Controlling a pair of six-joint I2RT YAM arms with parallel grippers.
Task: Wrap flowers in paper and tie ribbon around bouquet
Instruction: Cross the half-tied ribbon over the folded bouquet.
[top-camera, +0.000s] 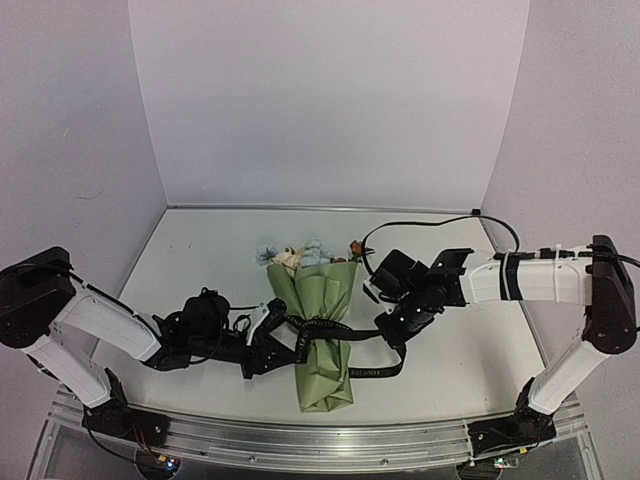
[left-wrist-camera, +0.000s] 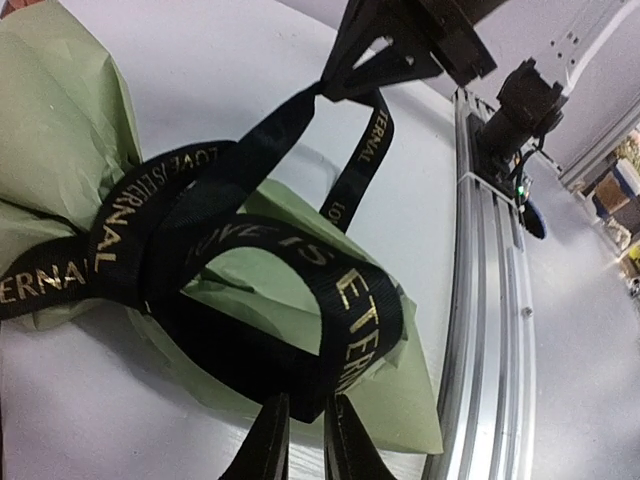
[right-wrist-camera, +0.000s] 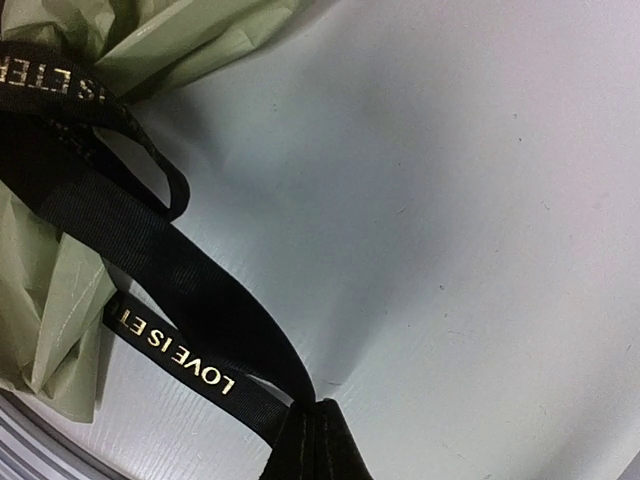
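Observation:
The bouquet lies mid-table, its olive-green paper rolled into a cone with the flowers poking out of the far end. The black ribbon with gold lettering circles the cone's middle, knotted into loops. My left gripper sits just left of the cone. In the left wrist view its fingers stand slightly apart, the end of a ribbon loop resting loosely between the tips of the gripper. My right gripper is shut on the ribbon, pulling a strand taut to the cone's right.
An aluminium rail runs along the near table edge, close in front of the cone's narrow end. A black cable arcs over the right arm at the back. White walls close off the table on three sides.

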